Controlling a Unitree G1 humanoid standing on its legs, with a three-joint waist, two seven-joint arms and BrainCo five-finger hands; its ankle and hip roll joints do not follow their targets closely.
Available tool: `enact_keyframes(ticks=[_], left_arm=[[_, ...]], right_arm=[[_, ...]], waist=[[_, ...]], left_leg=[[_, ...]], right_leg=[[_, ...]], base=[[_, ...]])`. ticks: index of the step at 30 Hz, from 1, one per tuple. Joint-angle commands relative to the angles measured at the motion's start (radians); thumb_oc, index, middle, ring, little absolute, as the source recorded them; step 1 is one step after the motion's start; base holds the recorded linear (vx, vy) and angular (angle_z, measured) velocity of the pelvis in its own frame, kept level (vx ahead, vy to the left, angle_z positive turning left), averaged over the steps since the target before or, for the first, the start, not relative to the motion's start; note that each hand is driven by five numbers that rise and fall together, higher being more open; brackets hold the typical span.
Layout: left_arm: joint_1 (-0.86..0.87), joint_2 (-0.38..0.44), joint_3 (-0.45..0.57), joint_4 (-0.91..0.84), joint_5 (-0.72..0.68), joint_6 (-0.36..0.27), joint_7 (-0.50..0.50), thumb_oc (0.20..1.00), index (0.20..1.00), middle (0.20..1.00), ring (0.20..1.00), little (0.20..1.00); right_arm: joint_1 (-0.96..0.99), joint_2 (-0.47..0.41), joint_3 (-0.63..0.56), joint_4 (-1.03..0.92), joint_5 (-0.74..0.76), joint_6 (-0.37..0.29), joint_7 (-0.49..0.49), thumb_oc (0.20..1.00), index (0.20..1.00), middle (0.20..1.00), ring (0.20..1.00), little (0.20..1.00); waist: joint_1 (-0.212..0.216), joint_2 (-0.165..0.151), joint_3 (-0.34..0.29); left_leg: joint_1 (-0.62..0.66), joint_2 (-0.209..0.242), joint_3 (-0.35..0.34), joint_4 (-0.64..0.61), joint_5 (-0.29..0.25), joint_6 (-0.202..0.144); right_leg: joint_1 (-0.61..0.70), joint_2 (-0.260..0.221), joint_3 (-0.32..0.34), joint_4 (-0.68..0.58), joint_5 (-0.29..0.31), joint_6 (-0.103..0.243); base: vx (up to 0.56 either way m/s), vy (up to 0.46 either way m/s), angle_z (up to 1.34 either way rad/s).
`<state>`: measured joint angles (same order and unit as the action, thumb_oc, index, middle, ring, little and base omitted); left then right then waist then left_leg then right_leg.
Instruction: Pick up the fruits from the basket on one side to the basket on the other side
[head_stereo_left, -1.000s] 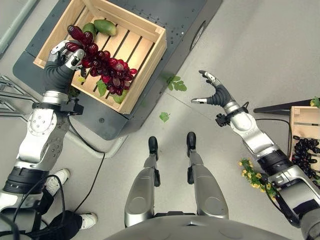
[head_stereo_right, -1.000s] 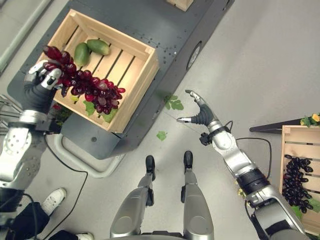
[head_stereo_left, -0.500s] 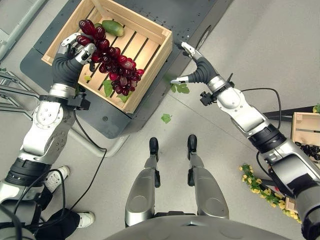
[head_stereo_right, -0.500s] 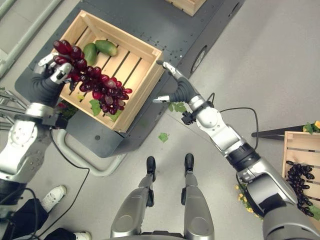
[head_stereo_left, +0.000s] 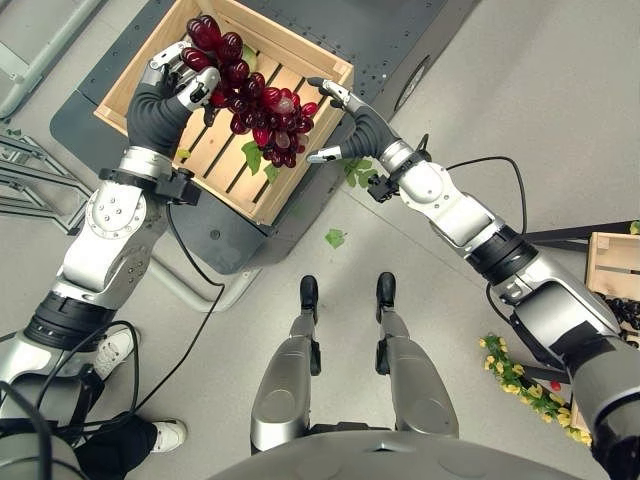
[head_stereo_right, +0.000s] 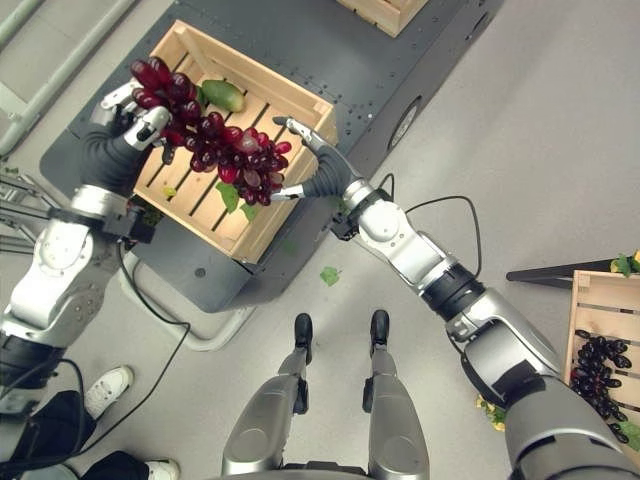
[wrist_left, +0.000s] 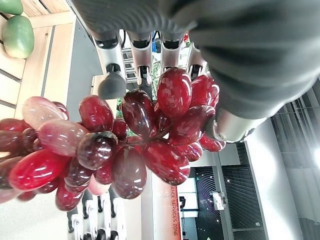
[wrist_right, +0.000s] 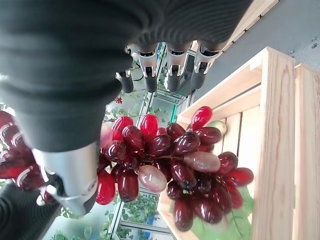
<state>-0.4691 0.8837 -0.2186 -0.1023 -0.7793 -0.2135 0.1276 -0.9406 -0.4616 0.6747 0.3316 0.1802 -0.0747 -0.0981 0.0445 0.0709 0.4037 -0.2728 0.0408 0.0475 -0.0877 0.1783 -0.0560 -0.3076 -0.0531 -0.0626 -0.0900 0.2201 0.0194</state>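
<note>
Left hand (head_stereo_left: 172, 82) clenched round red grapes (head_stereo_left: 262, 108) above crate (head_stereo_right: 262, 215), right hand (head_stereo_right: 312, 172) spread alongside, mango (wrist_left: 18, 36) inside.

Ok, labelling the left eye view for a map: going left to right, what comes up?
left hand → red grape bunch → right hand → yellow flowers → crate with dark grapes.

Left hand (head_stereo_left: 172, 88): raised far left, fingers curled round a held bunch.
Right hand (head_stereo_left: 345, 125): reached across beside it, fingers spread straight.
</note>
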Motion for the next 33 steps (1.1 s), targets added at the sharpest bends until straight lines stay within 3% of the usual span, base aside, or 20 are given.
enact_keyframes(ticks=[1, 9, 33], left_arm=[[-0.053, 0.011, -0.051, -0.041, -0.031, -0.109, 0.013, 0.200, 0.200, 0.200, 0.200, 0.200], [-0.079, -0.002, -0.081, -0.056, -0.033, -0.114, 0.013, 0.200, 0.200, 0.200, 0.200, 0.200], [-0.122, -0.097, -0.143, -0.048, -0.017, -0.114, 0.018, 0.200, 0.200, 0.200, 0.200, 0.200]], right_arm=[[-0.042, 0.105, 0.051, 0.069, 0.043, -0.030, -0.004, 1.000, 1.000, 1.000, 1.000, 1.000], [-0.116, 0.186, 0.076, 0.158, 0.057, -0.025, -0.015, 1.000, 1.000, 1.000, 1.000, 1.000], [-0.192, 0.276, 0.099, 0.223, 0.084, -0.025, -0.020, 1.000, 1.000, 1.000, 1.000, 1.000]], waist=[[0.015, -0.032, -0.142], [0.027, -0.036, -0.147], [0.035, -0.046, -0.152]], left_leg=[[-0.028, -0.029, -0.028, 0.030, -0.068, -0.009], [-0.030, -0.027, -0.033, 0.030, -0.065, -0.012], [-0.027, -0.028, -0.037, 0.026, -0.064, -0.013]], right_leg=[[0.010, -0.034, 0.023, 0.022, -0.114, 0.096], [0.009, -0.033, 0.020, 0.021, -0.113, 0.096], [0.010, -0.033, 0.015, 0.020, -0.112, 0.095]], base=[[0.00, 0.000, 0.00], [0.00, 0.000, 0.00], [0.00, 0.000, 0.00]])
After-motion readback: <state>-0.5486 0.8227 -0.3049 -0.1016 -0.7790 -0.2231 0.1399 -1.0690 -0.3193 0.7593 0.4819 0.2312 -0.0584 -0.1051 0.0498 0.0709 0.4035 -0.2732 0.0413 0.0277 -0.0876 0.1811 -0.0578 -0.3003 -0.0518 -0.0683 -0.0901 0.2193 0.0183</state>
